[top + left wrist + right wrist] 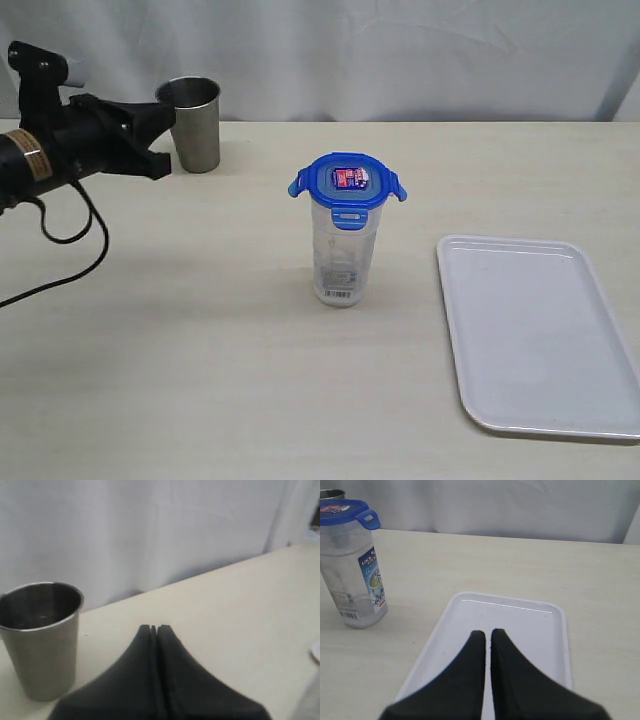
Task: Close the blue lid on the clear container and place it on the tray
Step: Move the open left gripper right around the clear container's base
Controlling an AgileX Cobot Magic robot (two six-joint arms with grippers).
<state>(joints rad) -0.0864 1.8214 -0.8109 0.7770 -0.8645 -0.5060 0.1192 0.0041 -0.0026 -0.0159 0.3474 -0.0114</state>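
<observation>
The clear container [339, 262] stands upright mid-table with the blue lid [347, 183] resting on its top. The lid's side flaps stick outward and its front flap is folded down. The right wrist view shows the same container [353, 575] and lid [341, 512] to the left of the tray. The white tray [540, 340] lies flat to the container's right, with nothing on it. My left gripper [158, 130] [156, 627] is shut on nothing, far left beside a steel cup. My right gripper [487, 632] is shut and empty, hovering short of the tray [520, 617]; the exterior view does not show it.
A steel cup [195, 122] [42, 635] stands at the back left, just past my left gripper's tips. A black cable [70, 235] loops from the left arm onto the table. A white curtain backs the table's far edge.
</observation>
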